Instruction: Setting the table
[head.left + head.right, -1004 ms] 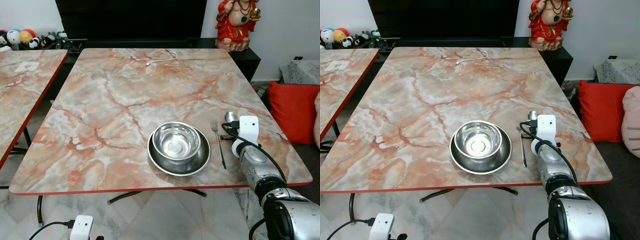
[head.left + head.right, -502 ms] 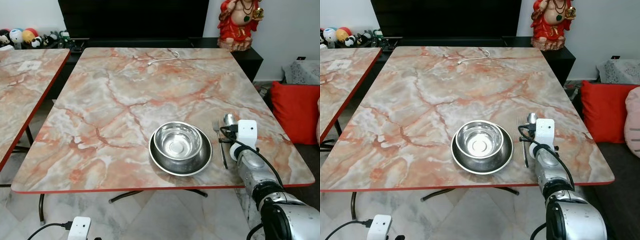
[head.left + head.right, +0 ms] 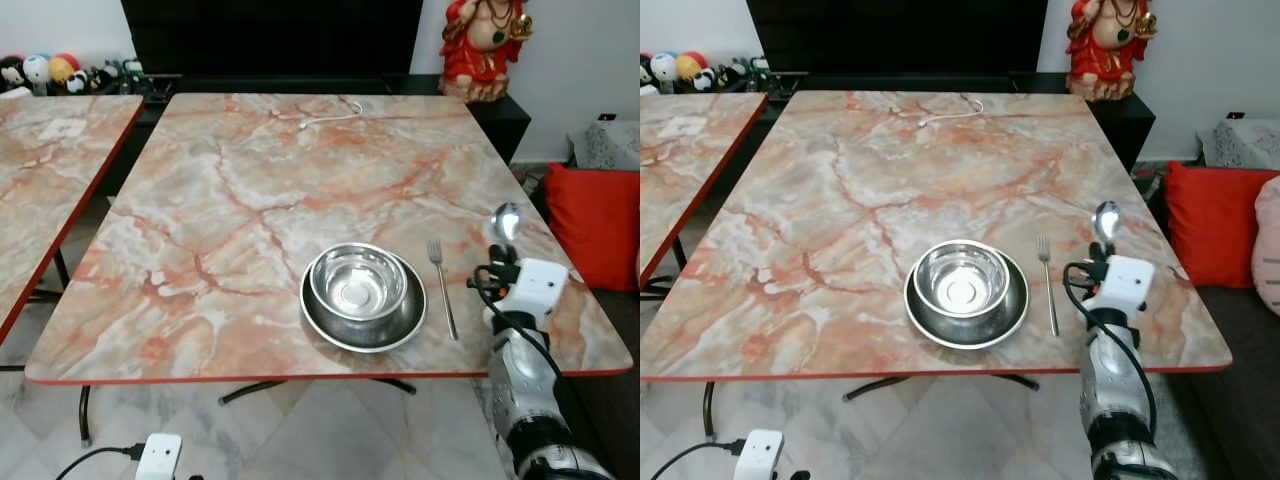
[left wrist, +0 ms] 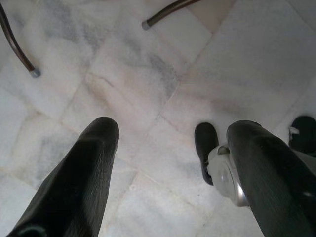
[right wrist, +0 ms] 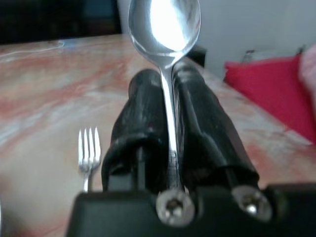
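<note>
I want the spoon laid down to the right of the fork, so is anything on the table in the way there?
Nothing visible is. The right gripper holds the spoon above the table, and the marble to the right of the fork lies bare out to the table's edge.

Bare tabletop (image 3: 250, 180) beyond the bowl (image 3: 357, 282), fork (image 3: 441, 290) just right.

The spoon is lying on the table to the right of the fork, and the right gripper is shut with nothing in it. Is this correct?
Not quite. The right gripper is shut on the spoon, as the right wrist view shows, holding it to the right of the fork.
</note>
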You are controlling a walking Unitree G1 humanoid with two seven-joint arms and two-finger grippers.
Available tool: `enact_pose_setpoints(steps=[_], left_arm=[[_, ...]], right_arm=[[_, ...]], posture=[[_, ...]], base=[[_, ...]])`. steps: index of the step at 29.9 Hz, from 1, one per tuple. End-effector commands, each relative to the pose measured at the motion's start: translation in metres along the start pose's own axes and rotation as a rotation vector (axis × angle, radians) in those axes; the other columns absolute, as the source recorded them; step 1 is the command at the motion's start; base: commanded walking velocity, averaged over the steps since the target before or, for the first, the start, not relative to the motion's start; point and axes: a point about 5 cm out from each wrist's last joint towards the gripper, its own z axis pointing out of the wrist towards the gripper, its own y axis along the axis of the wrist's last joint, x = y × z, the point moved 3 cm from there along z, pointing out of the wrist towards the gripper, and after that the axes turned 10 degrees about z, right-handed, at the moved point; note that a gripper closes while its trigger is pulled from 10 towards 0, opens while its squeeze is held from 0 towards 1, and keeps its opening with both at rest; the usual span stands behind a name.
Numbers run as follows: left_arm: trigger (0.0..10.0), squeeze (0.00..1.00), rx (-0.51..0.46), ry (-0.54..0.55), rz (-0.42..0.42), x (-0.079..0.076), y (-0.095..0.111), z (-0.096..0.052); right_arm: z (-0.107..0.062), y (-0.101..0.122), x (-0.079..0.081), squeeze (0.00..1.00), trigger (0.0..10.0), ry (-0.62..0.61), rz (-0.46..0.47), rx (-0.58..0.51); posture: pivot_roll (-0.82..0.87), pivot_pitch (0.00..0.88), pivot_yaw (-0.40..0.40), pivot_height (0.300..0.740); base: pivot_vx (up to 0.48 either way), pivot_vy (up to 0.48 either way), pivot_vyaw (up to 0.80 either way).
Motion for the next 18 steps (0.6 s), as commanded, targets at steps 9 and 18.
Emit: enact_pose_setpoints(steps=[9,18], left_arm=[[10.0,0.0,0.011,-0.014,-0.008,-0.005,-0.005,-0.001],[10.0,0.0,0.008,-0.015,-0.007,-0.006,-0.004,0.0]], right_arm=[[-0.001,0.031,0.014,0.0,10.0,0.063,-0.02,-0.137],[-0.007,0.026,0.022,0.0,10.0,0.064,-0.006,-0.102]], posture=[[0.09,0.044,-0.038,0.74],[0.09,0.026,-0.042,0.74]], base=[[0.0,0.0,0.0],[0.243,0.0,0.0]])
